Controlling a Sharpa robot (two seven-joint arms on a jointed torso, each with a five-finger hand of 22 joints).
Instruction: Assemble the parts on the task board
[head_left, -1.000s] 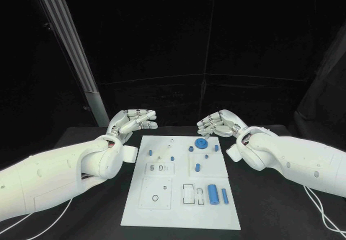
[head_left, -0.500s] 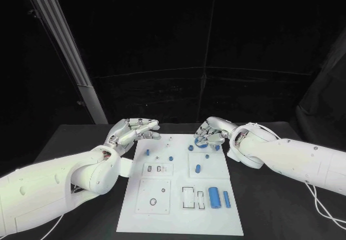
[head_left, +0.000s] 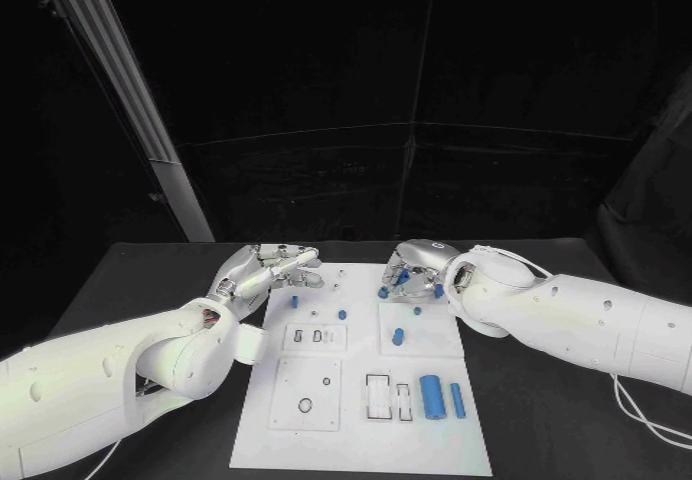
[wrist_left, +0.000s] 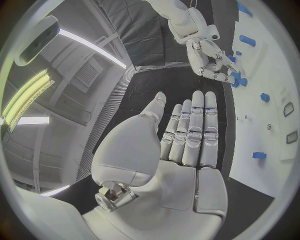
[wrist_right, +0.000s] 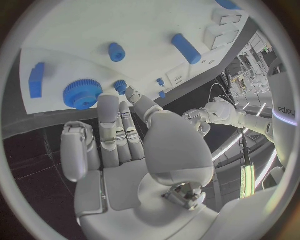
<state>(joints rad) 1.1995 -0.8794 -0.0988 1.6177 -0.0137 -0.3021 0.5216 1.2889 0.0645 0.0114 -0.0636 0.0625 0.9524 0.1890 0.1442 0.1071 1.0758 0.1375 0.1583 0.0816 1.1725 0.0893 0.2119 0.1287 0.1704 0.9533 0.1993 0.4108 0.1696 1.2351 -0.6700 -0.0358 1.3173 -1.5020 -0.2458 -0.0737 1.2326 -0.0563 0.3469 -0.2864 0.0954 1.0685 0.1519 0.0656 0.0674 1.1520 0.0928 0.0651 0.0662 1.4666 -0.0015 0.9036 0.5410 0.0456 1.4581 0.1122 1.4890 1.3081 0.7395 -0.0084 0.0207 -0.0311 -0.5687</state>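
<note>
Right hand: the right hand (head_left: 414, 272) hangs over the far right corner of the board (head_left: 296, 425), fingers loosely curled downward and holding nothing that I can see; the wrist view shows its fingers (wrist_right: 119, 131) stretched toward the gear (wrist_right: 82, 93) with a gap left between.
Left hand: the left hand (head_left: 270, 265) sits at the board's far left edge, fingers side by side and nearly straight, thumb apart, empty.
Gear: a blue toothed wheel lying flat near the far edge, just beside a small blue block (wrist_right: 36, 80) and a small blue peg (wrist_right: 120, 86).
Other parts: a fat cylinder (head_left: 428, 395) and a slim bar (head_left: 456, 400) lie in the near right area beside two empty slots (head_left: 376, 396); a few small pegs (head_left: 398, 337) stand mid-board.
Step in hand: by my reading, the right hand is going for the gear.
Doing it well: come straight down and take the gear by its rim from opposite sides, keeping it level, since a flat wheel tips easily when lifted by one edge.
Watch for: the block and small peg crowd the gear, so the fingers should close narrow enough not to knock them.
Left hand's part: it could press the board's edge to the surface so the board does not slide.
</note>
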